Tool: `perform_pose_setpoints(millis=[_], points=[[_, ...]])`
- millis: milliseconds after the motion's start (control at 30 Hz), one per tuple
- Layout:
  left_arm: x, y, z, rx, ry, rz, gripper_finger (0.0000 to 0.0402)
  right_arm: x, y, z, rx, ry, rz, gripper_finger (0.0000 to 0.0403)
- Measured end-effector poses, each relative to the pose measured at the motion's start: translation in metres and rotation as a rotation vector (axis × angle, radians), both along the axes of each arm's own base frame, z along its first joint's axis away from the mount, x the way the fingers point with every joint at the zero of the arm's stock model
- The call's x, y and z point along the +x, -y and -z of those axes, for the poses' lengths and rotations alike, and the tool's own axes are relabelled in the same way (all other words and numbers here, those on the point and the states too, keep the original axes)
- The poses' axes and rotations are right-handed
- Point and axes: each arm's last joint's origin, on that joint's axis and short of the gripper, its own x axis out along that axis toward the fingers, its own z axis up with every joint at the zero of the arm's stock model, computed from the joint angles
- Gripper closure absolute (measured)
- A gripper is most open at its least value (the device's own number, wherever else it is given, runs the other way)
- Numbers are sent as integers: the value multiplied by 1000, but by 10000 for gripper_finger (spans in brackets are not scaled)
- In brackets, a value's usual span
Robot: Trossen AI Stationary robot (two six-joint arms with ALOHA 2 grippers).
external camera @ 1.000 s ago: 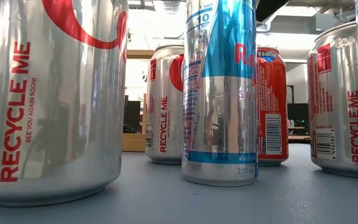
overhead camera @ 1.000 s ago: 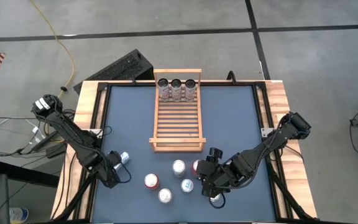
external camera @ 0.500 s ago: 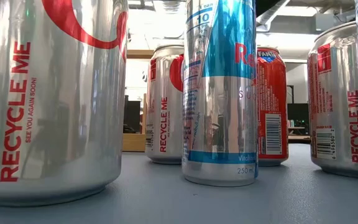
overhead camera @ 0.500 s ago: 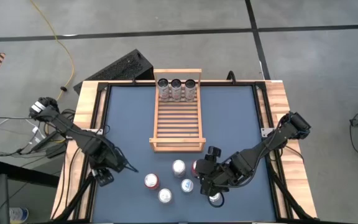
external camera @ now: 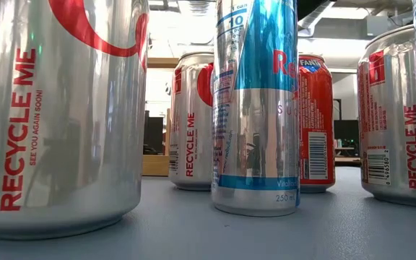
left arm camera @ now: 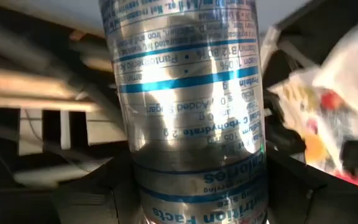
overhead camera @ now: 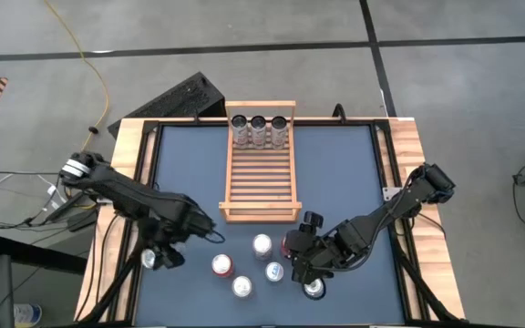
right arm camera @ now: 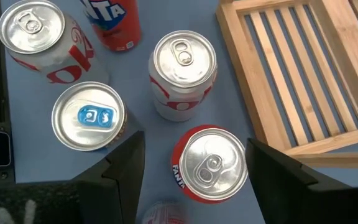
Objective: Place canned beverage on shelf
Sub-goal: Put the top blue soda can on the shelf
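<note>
Jaws on the left gripper [left arm camera: 191,186] are clamped on a slim silver-and-blue can [left arm camera: 188,106], one dark finger [left arm camera: 98,193] on each side of its body; the can runs straight out between them, print upside down in the left wrist view. In the high view that gripper [overhead camera: 158,258] sits over the near-left part of the blue table [overhead camera: 190,173], left of the can cluster, well short of the shelf.

Right gripper [right arm camera: 194,168] has its fingers [right arm camera: 126,165] spread apart, nothing held. A red Fanta can [right arm camera: 207,165] stands upright between them, gap on both sides. In the high view this gripper [overhead camera: 301,264] is near-right of the cluster.

Shelf [overhead camera: 259,173] lies flat, centre-far on the table, slats running left-right. Three cans [overhead camera: 259,129] stand in a row at its far end; the remaining slats are bare.

Loose upright cans near of the shelf: silver-and-red Coke can [right arm camera: 182,71] just near of the shelf's near rail, blue-tab can [right arm camera: 89,118], another Coke can [right arm camera: 33,34], second Fanta can [right arm camera: 114,22].
</note>
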Motion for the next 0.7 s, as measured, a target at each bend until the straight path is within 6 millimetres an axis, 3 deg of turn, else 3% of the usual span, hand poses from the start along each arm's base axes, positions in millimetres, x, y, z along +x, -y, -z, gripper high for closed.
perform_pose_setpoints(millis=[267,700], points=[[12,5,40,-125,-113,173,170,-3,-4,0,0,-3,-14,153],[14,-2,45,-42,-43,315,152,-7,-11,0,1,-5,-36,153]])
